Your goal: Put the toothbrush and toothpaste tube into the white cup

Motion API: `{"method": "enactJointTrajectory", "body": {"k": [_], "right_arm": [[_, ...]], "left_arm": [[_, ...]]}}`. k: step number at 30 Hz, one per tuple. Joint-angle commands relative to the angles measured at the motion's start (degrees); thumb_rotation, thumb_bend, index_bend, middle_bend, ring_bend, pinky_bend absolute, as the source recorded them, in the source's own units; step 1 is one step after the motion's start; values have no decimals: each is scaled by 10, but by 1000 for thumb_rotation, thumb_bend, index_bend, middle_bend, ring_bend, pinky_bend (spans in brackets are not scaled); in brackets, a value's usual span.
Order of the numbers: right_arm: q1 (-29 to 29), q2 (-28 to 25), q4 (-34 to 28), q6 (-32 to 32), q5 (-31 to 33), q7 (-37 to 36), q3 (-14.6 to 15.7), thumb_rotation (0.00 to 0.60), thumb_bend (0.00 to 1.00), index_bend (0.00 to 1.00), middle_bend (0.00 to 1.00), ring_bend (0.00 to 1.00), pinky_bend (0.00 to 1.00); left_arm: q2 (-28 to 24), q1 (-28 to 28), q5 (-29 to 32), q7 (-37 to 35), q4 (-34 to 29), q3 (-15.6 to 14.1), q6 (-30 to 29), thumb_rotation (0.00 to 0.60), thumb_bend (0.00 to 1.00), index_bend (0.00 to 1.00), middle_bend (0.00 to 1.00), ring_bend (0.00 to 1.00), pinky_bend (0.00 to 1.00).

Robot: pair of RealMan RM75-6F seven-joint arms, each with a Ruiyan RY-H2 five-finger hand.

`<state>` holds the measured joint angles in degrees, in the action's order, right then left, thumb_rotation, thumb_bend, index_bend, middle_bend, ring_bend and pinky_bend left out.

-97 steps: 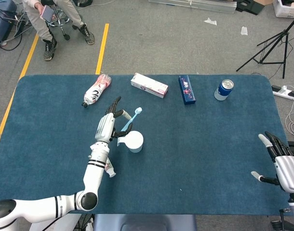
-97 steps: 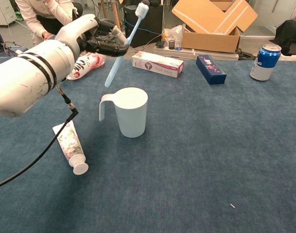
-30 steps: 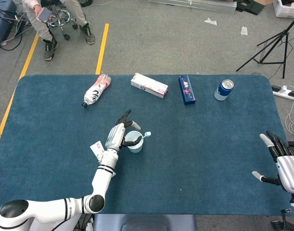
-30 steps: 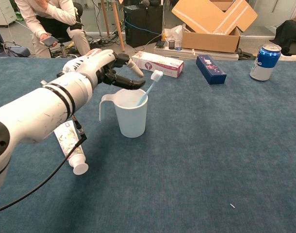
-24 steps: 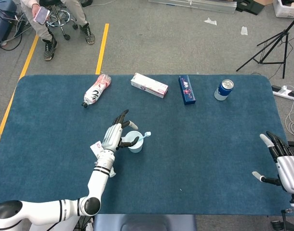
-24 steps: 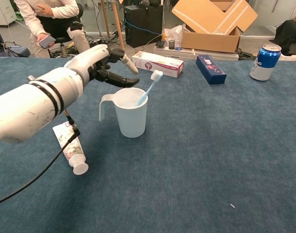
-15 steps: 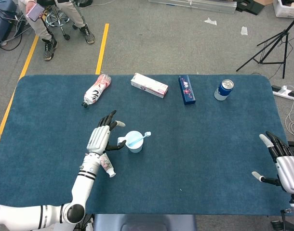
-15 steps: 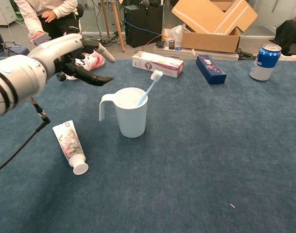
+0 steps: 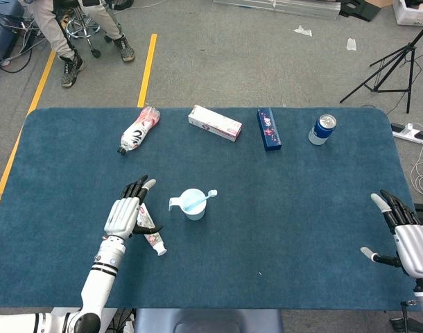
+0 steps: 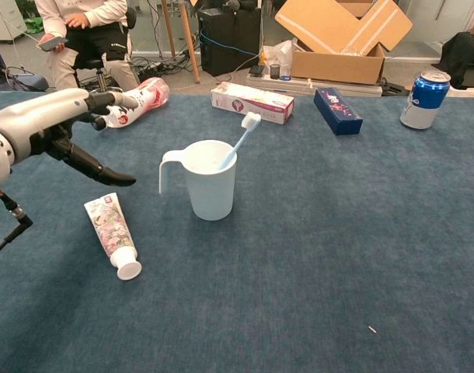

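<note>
Head view shows a table (image 9: 281, 229) covered in dark blue carpet-like cloth, standing on a grey floor (image 9: 218, 62) with a yellow line (image 9: 146, 69) painted on it; at the near right edge the right hand (image 9: 404, 239) hovers with fingers spread apart and nothing in them; at the near left the left hand (image 9: 125, 214) is also splayed and empty, poised over the table just beside the toothpaste tube (image 9: 152, 239), fingers (image 10: 105, 172) apart.

The toothpaste tube lies flat on the table, cap toward the near edge, white with a pink floral print; it sits to the left of the white cup (image 9: 192, 204), close but apart from it; in chest view the same tube (image 10: 111, 233) is in front of and to the left of the cup.

The white cup stands upright near the table's middle, handle pointing left; inside it the toothbrush (image 10: 237, 141) leans against the right rim, light blue handle down, white bristle head sticking out above the rim.

Farther back, along the far edge, lie a plastic bottle (image 9: 138, 130) on its side, a white carton (image 9: 214, 123), a dark blue box (image 9: 268, 129) and an upright blue can (image 9: 322, 129); beyond the table a seated person (image 10: 80, 31) holds a phone, a cardboard box (image 10: 342, 35) rests on the floor, and a tripod (image 9: 395, 62) stands at the right.
</note>
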<state>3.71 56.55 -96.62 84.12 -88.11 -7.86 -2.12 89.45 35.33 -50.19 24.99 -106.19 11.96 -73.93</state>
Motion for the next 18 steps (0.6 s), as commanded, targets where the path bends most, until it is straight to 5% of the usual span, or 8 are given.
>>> {"method": "enactJointTrajectory", "body": {"k": [1, 18], "right_arm": [[-1, -1, 0, 2, -1, -3, 0, 600, 0, 0, 0, 0, 150], [-2, -7, -1, 2, 0, -12, 0, 600, 0, 0, 0, 0, 150]], "left_arm": [[9, -4, 1, 1, 9, -10, 6, 600, 59, 0, 0, 0, 0], [84, 1, 31, -4, 112, -21, 56, 600, 40, 0, 0, 0, 0]]}}
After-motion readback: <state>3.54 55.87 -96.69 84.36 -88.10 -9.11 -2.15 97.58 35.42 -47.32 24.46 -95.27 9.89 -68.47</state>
